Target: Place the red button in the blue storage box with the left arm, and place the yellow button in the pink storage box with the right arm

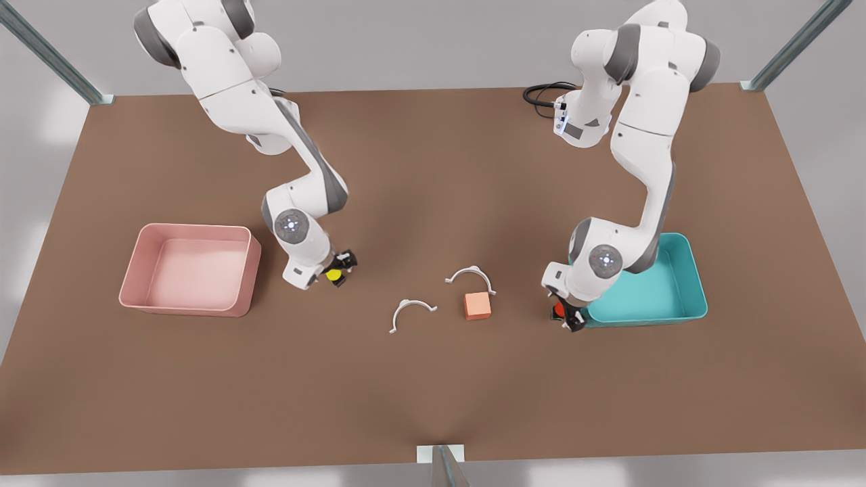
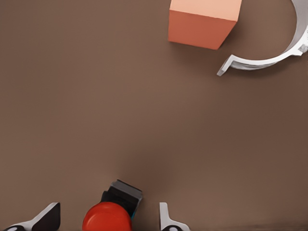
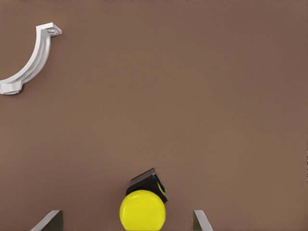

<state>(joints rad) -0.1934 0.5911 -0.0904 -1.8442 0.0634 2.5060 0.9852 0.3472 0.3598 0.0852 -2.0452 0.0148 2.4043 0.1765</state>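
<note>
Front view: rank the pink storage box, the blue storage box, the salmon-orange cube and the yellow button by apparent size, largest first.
1. pink storage box and blue storage box: same shape and look alike in size; an arm covers part of the blue one, so I won't rank them.
2. salmon-orange cube.
3. yellow button, smallest, sitting between the right gripper's fingers.

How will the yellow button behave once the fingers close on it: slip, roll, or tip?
The yellow button lies tilted between the open right gripper, so it may twist as the fingers close. Its round cap looks smooth, probably slippery; the boxy black base should grip better. Being tiny, it is likely light.
</note>
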